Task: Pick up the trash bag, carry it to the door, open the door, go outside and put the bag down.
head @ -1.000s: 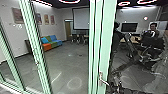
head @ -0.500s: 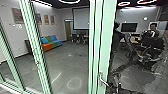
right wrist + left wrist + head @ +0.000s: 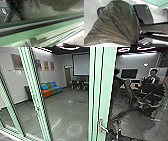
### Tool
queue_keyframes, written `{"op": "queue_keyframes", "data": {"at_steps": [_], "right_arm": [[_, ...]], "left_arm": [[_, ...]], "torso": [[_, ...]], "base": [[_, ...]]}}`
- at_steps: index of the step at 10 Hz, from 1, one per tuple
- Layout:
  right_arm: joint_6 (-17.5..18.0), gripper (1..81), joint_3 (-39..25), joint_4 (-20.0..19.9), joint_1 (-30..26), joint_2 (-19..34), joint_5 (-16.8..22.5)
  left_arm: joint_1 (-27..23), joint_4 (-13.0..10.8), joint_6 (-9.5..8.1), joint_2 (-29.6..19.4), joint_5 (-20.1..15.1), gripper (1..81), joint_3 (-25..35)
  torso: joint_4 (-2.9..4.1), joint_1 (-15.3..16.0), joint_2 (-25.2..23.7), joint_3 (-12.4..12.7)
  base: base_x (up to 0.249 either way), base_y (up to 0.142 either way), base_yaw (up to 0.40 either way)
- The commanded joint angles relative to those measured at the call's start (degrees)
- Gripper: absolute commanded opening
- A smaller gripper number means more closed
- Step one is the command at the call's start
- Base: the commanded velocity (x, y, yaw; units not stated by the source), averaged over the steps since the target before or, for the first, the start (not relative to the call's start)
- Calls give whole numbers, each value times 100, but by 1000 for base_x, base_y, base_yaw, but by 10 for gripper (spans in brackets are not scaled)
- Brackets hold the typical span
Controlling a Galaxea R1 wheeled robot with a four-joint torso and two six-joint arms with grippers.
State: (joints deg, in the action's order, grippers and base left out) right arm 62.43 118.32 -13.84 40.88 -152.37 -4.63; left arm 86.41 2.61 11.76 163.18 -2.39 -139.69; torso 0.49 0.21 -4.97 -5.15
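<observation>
The door's metal handle [image 3: 101, 125] stands out from a green frame in the head view, with my dark right gripper [image 3: 116, 134] close below and beside it. In the right wrist view the rounded metal handle [image 3: 32, 42] is near the camera, in front of the green door frame [image 3: 18, 40]. Whether the two touch is unclear. The brown-black trash bag [image 3: 116, 22] hangs large in the left wrist view, gathered to a narrow neck where my left gripper [image 3: 134, 45] is shut on it.
Green posts [image 3: 37, 97] with glass stand across the front. Through them are a grey floor [image 3: 67, 112], a colourful sofa [image 3: 51, 89], and a person [image 3: 153, 77] by a desk and monitor [image 3: 129, 73]. Faint reflections of my arms lie on the right-hand glass.
The reflected arm in the glass has shifted, and my right gripper is slightly nearer the handle. The person has moved a little. The door frame stays in place.
</observation>
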Motion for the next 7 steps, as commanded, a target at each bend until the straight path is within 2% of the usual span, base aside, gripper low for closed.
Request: {"op": "queue_keyframes", "data": {"at_steps": [1, 2, 4, 7], "right_arm": [[-293, 811, -258, 478, 224, -305, 2291], [-293, 811, -249, 478, 199, -297, 2283], [-284, 811, -180, 470, 111, -288, 2283], [-257, 811, 32, 417, -196, -297, 2353]], "left_arm": [[-277, 38, 1, -66, -341, 10, 47], [-277, 38, 2, -66, -341, 10, 47], [-277, 47, 10, -66, -341, 10, 47], [-277, 73, 1, -119, -350, 10, 47]], "torso": [[0, 0, 0, -293], [0, -2, -2, -123], [0, 4, 2, -258], [0, 2, 0, -269]], "base": [[0, 0, 0], [0, 0, 0], [0, 0, 0], [0, 0, 0]]}}
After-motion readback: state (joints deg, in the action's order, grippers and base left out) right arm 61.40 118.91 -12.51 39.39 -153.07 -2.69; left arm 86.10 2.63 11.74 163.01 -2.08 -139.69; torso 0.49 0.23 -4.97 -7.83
